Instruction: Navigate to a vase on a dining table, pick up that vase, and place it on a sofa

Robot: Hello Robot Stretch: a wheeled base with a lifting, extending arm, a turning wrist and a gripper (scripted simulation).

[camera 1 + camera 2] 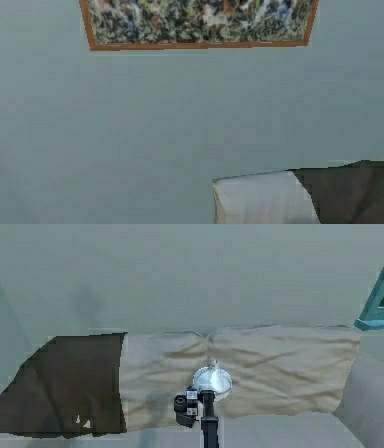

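Claw [186,405] sits at the far end of the arm [210,427], low in the arm side view, at the front edge of the sofa [290,369]. Whether it grips anything cannot be told, since the vase [212,381] lies right behind it on the seat. The vase is a pale, glassy round shape just up and to the right of the claw, at the seam between two cream cushions. Whether the two touch is not clear.

From the left of that view, a dark brown cover [70,384] spreads over the sofa's end. Next come the cream cushions with the vase, and a teal edge [375,306] shows at the far right. A grey-blue wall [190,274] rises behind.

In the forward view a framed painting [198,22] hangs at the top. Cream and brown sofa parts fill the lower right corner.
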